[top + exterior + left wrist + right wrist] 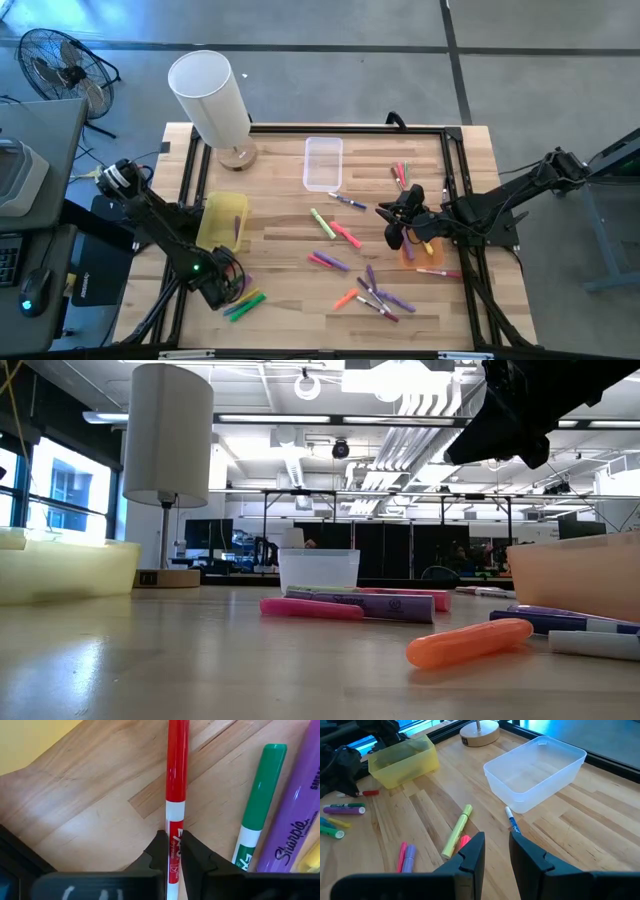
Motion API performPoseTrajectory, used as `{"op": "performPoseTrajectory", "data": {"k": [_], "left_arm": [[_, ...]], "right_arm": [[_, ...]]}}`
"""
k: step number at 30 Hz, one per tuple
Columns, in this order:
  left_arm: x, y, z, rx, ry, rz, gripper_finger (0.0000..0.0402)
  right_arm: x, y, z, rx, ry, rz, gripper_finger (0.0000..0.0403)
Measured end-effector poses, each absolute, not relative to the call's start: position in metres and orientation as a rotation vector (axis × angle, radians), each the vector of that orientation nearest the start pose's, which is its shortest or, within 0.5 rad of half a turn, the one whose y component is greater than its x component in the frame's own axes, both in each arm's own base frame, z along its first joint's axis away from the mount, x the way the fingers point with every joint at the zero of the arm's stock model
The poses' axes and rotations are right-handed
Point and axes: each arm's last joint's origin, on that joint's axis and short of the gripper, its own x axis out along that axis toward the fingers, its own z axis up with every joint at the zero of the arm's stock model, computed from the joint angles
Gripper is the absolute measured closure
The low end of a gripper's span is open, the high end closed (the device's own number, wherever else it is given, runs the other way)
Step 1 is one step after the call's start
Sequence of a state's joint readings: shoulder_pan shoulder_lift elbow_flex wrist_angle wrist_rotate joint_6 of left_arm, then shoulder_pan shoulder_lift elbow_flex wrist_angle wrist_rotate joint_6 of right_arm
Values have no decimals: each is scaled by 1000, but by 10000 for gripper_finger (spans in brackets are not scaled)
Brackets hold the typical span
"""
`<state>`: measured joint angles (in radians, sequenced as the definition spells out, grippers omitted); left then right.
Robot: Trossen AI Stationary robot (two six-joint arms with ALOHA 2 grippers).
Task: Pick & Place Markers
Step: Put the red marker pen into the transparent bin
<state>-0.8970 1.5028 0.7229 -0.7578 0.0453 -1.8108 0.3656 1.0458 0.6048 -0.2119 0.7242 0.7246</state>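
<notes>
At the left, the left gripper (228, 285) is lowered to the wooden tabletop (290, 290) just beside the near end of a translucent yellow plastic bin (222, 220). In the left wrist view its two dark fingers (159, 851) are pressed in against a thin red marker with a white barrel (176, 795), which is pinched between them and extends straight ahead of the fingertips, lying on the wood. Just beside that gripper, on its other side from the bin, a green-capped marker (257, 805) and a purple highlighter (295, 820) lie side by side on the table. A white cylindrical table lamp on a round wooden base (212, 100) stands well beyond the yellow bin. Farther right, a clear rectangular plastic bin (323, 163) sits between the two arms, and loose markers in yellow, pink, purple and orange (345, 255) are scattered over the middle of the table, between the left gripper and the right one. At the right, the right gripper (397, 218) is held above the table, near an orange plastic bin (425, 252). Its fingers (473, 854) are set a little apart with nothing between them, and a yellow highlighter (457, 831) and a thin blue-capped white marker (512, 821) lie on the wood ahead of them.
</notes>
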Motion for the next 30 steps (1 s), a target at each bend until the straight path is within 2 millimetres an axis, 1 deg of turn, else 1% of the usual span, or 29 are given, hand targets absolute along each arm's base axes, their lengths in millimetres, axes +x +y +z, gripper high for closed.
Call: {"op": "performPoseTrajectory", "data": {"k": [3,6,9,11,14,16,19,22,25,28,30], "left_arm": [[140,-177,150,-739,1494,695,380],[144,-184,164,-715,1505,634,381],[147,-187,173,-675,1516,587,381],[151,-191,180,-681,1505,548,381],[153,-193,192,-661,1490,559,381],[156,-196,203,-646,1479,549,381],[161,-197,225,-586,1414,536,381],[175,-193,254,-551,1322,523,381],[189,-181,282,-500,1239,532,381],[207,-164,307,-465,1170,518,381],[221,-148,320,-443,1127,509,381]], "right_arm": [[199,56,227,358,402,-523,325],[199,56,227,358,402,-523,325],[199,56,227,358,402,-523,325],[199,56,227,358,402,-523,325],[199,56,227,358,402,-523,325],[199,56,227,358,402,-523,325],[199,56,227,357,401,-524,325],[199,56,227,351,401,-525,325],[199,56,228,351,396,-524,325],[200,56,228,339,395,-519,325],[200,56,229,335,394,-518,325]]}}
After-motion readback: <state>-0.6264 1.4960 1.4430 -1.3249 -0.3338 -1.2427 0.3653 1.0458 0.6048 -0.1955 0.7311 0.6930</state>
